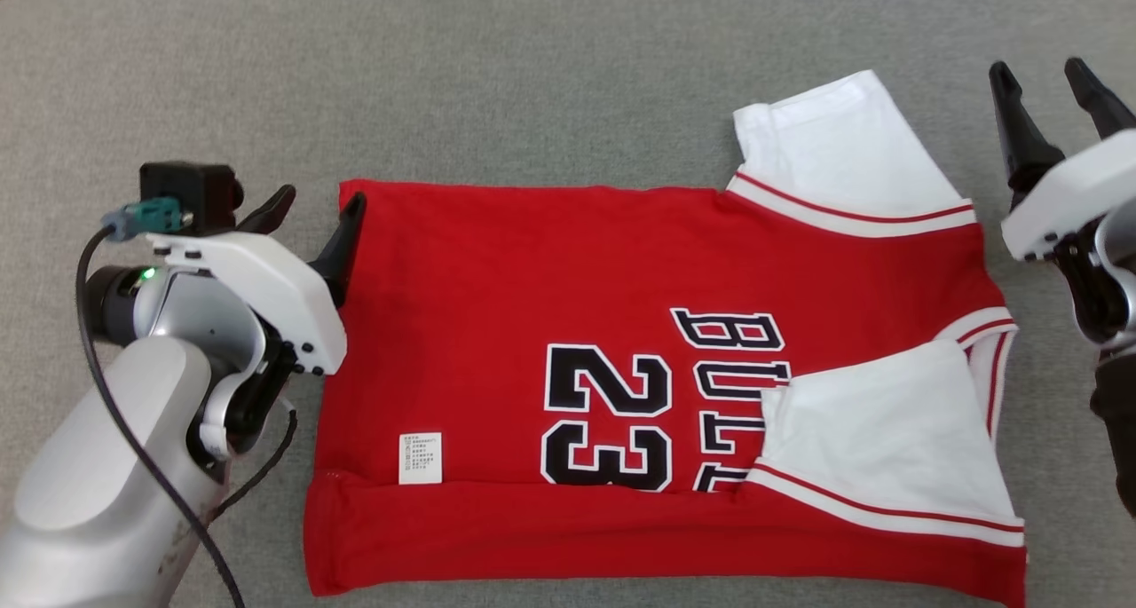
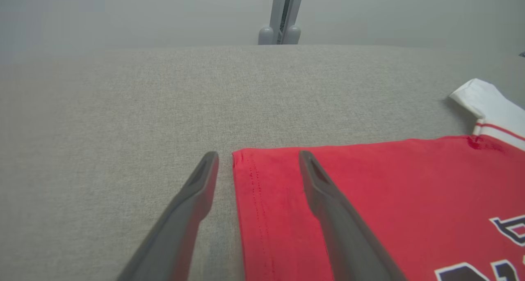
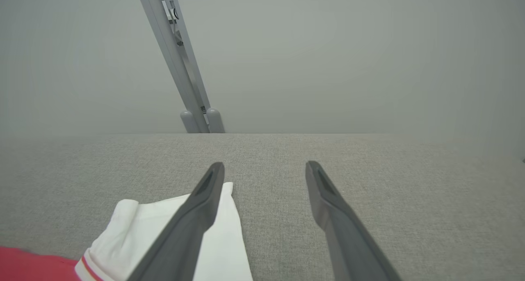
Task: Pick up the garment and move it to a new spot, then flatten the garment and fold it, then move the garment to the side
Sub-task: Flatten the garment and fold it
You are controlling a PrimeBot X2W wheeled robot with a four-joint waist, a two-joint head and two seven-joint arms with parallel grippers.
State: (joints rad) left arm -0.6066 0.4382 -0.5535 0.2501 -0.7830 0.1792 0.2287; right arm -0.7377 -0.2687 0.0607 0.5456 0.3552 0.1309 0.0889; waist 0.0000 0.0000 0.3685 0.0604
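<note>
Garment (image 1: 497, 324), lettering (image 1: 728, 331) partly beneath white sleeve (image 1: 879, 439)

Head view: high up, looking steeply down on table (image 1: 568, 75), whole garment (image 1: 497, 280) in frame. Left wrist view: low, close, sighting along left gripper (image 2: 258, 154) across garment's corner toward grey post (image 2: 283, 10). Right wrist view: same low angle along right gripper (image 3: 265, 164), white sleeve (image 3: 135, 223) beneath; both wrist views share post and table's far edge.
</note>
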